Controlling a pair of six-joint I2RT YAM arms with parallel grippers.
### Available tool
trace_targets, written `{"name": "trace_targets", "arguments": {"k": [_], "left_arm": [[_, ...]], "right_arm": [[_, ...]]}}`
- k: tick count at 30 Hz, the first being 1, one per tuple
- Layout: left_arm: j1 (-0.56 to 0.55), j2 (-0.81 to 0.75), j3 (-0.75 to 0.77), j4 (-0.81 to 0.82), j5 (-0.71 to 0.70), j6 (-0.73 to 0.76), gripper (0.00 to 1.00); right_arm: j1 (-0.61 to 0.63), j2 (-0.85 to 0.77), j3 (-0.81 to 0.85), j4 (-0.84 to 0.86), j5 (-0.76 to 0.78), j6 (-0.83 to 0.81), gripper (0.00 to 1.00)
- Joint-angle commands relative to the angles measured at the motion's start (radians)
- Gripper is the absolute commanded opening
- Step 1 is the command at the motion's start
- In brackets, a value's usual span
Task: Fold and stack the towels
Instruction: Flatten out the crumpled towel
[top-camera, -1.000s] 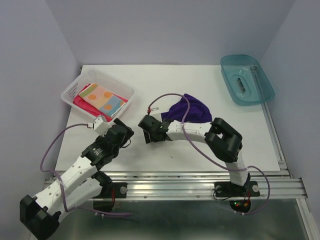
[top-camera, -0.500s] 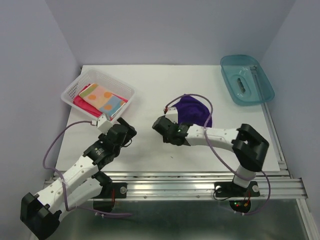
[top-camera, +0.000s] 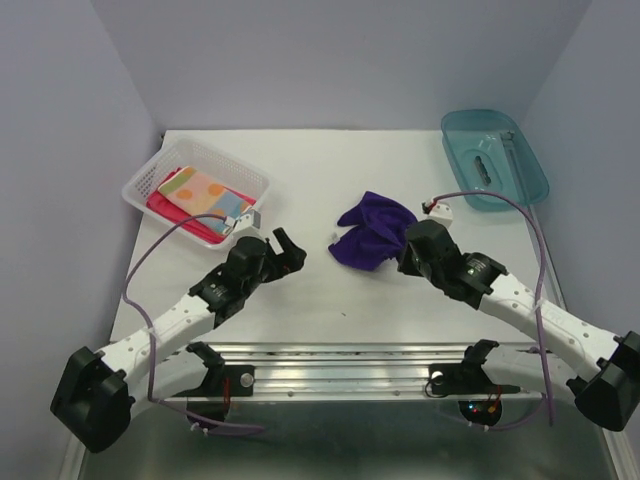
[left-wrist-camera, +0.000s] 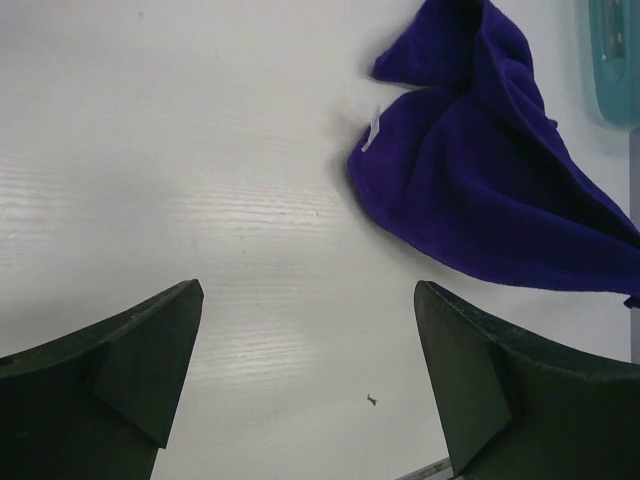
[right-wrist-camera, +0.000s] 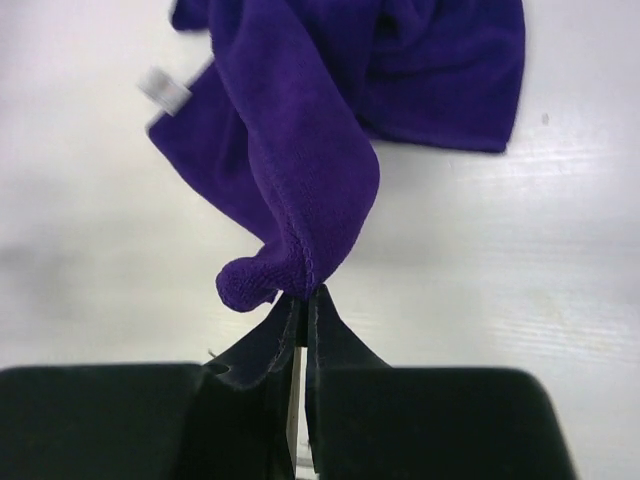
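The right gripper (right-wrist-camera: 300, 300) is clenched on the dark purple-blue towel (right-wrist-camera: 330, 120), its two fingers pressed together on a bunched fold of the cloth's near edge, so that a small roll of fabric bulges just left of the fingertips. From that pinch the towel runs away in front of the gripper and spreads in a crumpled heap on the white table (top-camera: 300, 160), with a small white tag (right-wrist-camera: 163, 88) showing ahead and to the gripper's left. The left gripper (left-wrist-camera: 308, 300) is released, its jaws wide apart over bare tabletop and touching nothing; the purple towel lies ahead of it and to its right, clearly apart from both fingers. Seen from above, the two grippers face the towel from opposite sides, the right one touching it, the left one near but short of it. Behind the left gripper, on the side away from the purple towel, the white basket (top-camera: 140, 180) holds the orange polka-dot towel (top-camera: 205, 195) lying folded on top of the pink-red towel (top-camera: 165, 208). The teal tray (top-camera: 530, 180) sits beyond the right gripper and to its right, well apart
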Motion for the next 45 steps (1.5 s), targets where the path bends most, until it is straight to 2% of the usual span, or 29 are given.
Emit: {"name": "trace_targets", "arguments": {"k": [1, 7, 16, 19, 21, 24, 29, 30, 32, 33, 35, 36, 40, 42, 45], "left_arm": [[-0.009, 0.142, 0.007, 0.158, 0.135, 0.059, 0.99], [-0.043, 0.428, 0.145, 0.173, 0.106, 0.049, 0.99], [-0.06, 0.712, 0.387, 0.135, 0.03, 0.03, 0.99], [-0.074, 0.802, 0.45, 0.103, 0.017, 0.059, 0.95], [-0.092, 0.836, 0.501, 0.042, 0.019, 0.069, 0.89], [-0.124, 0.872, 0.516, 0.029, -0.047, 0.052, 0.85], [-0.167, 0.962, 0.636, -0.133, -0.171, 0.021, 0.65], [-0.17, 0.973, 0.642, -0.144, -0.187, 0.015, 0.55], [-0.172, 0.996, 0.659, -0.172, -0.196, 0.001, 0.45], [-0.172, 1.008, 0.662, -0.175, -0.202, -0.011, 0.34], [-0.172, 1.024, 0.682, -0.193, -0.21, -0.019, 0.18], [-0.172, 1.031, 0.694, -0.204, -0.22, -0.019, 0.02], [-0.172, 1.059, 0.745, -0.209, -0.239, -0.002, 0.0], [-0.172, 1.016, 0.754, -0.23, -0.268, -0.014, 0.0], [-0.172, 0.802, 0.708, -0.235, -0.39, -0.025, 0.0]], "right_arm": [[-0.013, -0.063, -0.089, -0.116, -0.017, 0.029, 0.01], [-0.03, -0.034, -0.167, -0.037, -0.048, 0.041, 0.01], [-0.048, 0.02, -0.193, 0.031, -0.074, 0.023, 0.01], [-0.059, 0.021, -0.209, 0.049, -0.085, 0.015, 0.01], [-0.065, 0.018, -0.213, 0.054, -0.085, 0.015, 0.01], [-0.071, 0.01, -0.227, 0.08, -0.104, 0.006, 0.01], [-0.082, 0.012, -0.232, 0.089, -0.114, -0.006, 0.01], [-0.085, 0.012, -0.232, 0.089, -0.114, -0.006, 0.01], [-0.088, 0.007, -0.238, 0.096, -0.117, -0.006, 0.01], [-0.088, 0.006, -0.241, 0.103, -0.129, -0.008, 0.01], [-0.091, 0.001, -0.241, 0.105, -0.135, -0.011, 0.01], [-0.091, 0.0, -0.243, 0.105, -0.137, -0.011, 0.01], [-0.094, -0.014, -0.229, 0.099, -0.126, -0.016, 0.01], [-0.094, -0.025, -0.209, 0.091, -0.118, -0.017, 0.01], [-0.094, -0.083, -0.155, 0.092, -0.109, -0.025, 0.01]]}}
